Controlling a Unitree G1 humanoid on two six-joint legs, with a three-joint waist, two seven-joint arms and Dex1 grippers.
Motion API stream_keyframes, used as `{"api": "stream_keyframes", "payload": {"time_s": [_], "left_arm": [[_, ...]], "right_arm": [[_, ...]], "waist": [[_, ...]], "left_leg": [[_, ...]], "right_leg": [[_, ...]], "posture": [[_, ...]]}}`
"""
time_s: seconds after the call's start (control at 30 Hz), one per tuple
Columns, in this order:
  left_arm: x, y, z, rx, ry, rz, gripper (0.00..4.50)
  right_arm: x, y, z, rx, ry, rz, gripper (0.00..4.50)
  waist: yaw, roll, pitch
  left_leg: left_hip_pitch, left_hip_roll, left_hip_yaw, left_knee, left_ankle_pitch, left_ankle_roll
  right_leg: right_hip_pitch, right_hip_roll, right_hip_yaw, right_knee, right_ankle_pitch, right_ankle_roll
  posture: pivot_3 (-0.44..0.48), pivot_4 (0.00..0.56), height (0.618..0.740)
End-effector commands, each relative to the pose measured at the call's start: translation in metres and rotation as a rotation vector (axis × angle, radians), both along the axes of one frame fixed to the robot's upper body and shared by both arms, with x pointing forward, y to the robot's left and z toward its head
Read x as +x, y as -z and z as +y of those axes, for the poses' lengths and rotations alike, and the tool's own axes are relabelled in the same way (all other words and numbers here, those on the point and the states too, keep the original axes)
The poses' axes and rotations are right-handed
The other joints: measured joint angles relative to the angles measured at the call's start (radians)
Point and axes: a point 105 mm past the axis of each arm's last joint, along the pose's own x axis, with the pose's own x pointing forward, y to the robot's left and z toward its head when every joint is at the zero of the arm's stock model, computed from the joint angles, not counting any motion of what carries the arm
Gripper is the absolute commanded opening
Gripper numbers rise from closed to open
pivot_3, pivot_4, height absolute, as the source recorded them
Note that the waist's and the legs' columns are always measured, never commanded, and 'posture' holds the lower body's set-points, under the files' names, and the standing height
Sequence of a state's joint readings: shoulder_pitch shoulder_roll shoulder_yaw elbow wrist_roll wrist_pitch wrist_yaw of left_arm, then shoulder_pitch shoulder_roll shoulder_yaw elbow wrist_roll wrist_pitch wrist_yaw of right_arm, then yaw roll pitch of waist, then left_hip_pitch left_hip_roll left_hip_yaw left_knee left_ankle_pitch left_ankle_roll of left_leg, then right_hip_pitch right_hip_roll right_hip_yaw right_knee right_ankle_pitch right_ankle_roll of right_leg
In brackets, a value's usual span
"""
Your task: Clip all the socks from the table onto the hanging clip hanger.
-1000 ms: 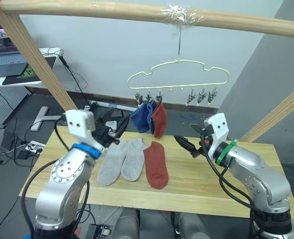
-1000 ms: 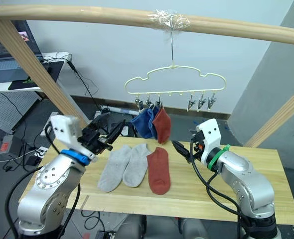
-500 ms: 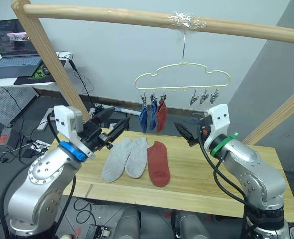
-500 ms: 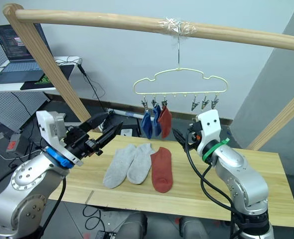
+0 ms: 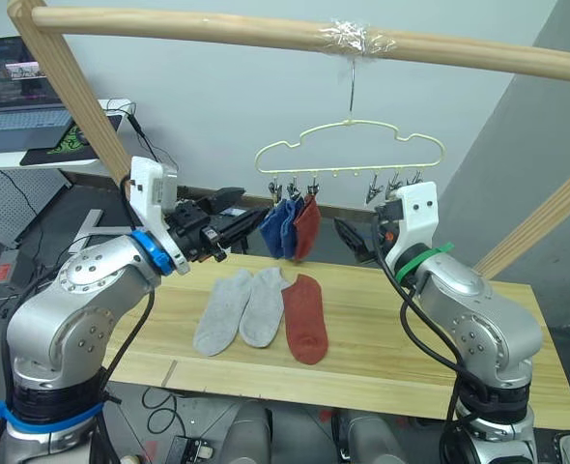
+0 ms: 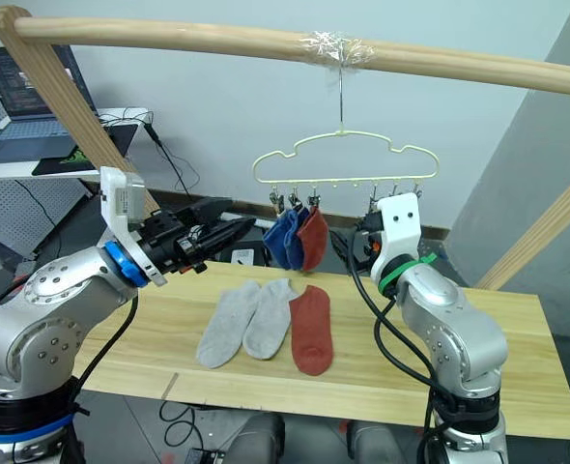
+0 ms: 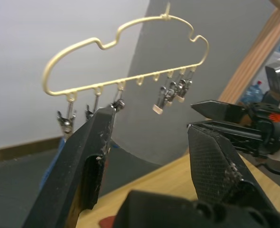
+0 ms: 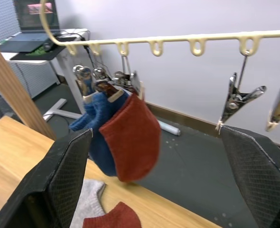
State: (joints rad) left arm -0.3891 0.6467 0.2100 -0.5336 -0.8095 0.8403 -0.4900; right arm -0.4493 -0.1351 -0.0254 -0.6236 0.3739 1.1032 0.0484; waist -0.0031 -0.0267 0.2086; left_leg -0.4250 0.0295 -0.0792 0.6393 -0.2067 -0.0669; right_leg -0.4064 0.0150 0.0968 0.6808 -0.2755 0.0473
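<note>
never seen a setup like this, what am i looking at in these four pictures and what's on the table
This is a two-armed humanoid robot. Two pictures come from cameras in its head, looking down over its arms; the other two come from cameras on each wrist, looking along that arm's fingers.

The left end effector and the right end effector are both raised, open and holding nothing.

A pale-yellow clip hanger hangs from a wooden pole. Two blue socks and one red sock are already clipped to it, with spare clips free.

On the wooden table lie two grey socks and one more red sock, side by side.
</note>
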Motion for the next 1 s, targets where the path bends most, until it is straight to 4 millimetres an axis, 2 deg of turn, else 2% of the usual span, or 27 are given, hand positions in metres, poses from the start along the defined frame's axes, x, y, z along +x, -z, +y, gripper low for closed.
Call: {"api": "stream_keyframes", "payload": {"time_s": [0.03,0.4,0.77,1.0], "left_arm": [[-0.004,-0.003,-0.008,0.004,0.069,0.053,2.78],[0.003,-0.01,-0.013,-0.05,0.07,0.023,2.78],[0.007,-0.016,-0.018,-0.063,0.109,-0.021,2.78],[0.009,-0.019,-0.017,-0.06,0.109,-0.056,2.78]], "right_arm": [[0.003,-0.019,-0.003,0.03,0.055,-0.054,4.46],[0.008,-0.024,0.004,0.059,0.115,-0.044,4.46],[0.016,-0.027,0.0,0.084,0.205,-0.036,4.46],[0.015,-0.032,0.008,0.099,0.203,-0.055,4.46]], "waist": [[-0.001,0.002,0.008],[-0.003,0.006,0.065],[-0.006,0.006,0.087],[-0.014,0.006,0.089]], "left_leg": [[0.0,0.0,0.0,0.0,0.0,0.0],[-0.006,0.001,0.0,-0.002,0.0,0.0],[-0.009,0.001,0.0,-0.011,0.0,0.0],[-0.009,0.001,0.0,-0.012,0.0,0.0]], "right_leg": [[0.0,0.0,0.0,0.0,0.0,0.0],[-0.007,0.0,0.0,0.0,0.0,0.0],[-0.014,-0.001,-0.001,0.0,0.001,-0.002],[-0.014,-0.001,-0.001,0.0,0.001,-0.001]], "posture": [[0.097,0.242,0.74],[0.086,0.322,0.74],[0.071,0.334,0.74],[0.079,0.326,0.74]]}}
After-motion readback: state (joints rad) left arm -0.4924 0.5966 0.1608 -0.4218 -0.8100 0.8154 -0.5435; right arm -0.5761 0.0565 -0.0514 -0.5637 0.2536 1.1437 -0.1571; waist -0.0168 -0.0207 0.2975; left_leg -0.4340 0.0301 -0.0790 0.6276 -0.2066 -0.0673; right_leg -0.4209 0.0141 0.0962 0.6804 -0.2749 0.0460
